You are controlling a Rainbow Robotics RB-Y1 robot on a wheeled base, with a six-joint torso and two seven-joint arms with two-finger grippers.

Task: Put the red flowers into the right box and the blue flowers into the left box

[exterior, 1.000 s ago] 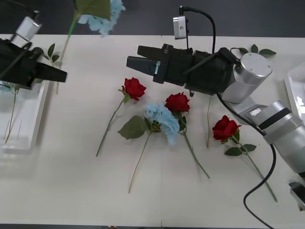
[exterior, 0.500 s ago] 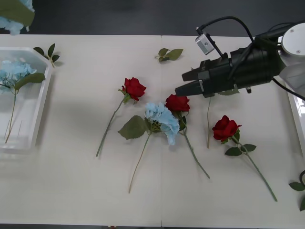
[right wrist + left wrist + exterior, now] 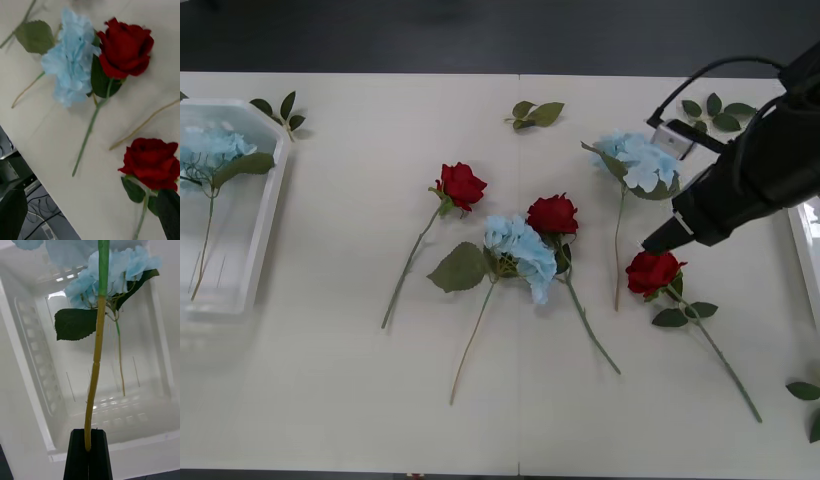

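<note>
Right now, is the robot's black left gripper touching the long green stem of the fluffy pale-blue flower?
Touching. In the left wrist view the left gripper is shut on the blue flower's stem, pinching its lower end above the left box.

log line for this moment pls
left end effector shut on blue flower over left box | right end effector open, above red rose

A wide table [image 3: 330,400] with a pale cream top takes up most of the front view. A thin seam [image 3: 519,250] runs across the top from the near edge to the far edge, about in the middle. Beyond the far edge there is a dark floor [image 3: 430,35]. The light is soft and even, with weak shadows. In the right wrist view, past the table's edge, dark floor with loose cables [image 3: 41,219] is visible.
</note>
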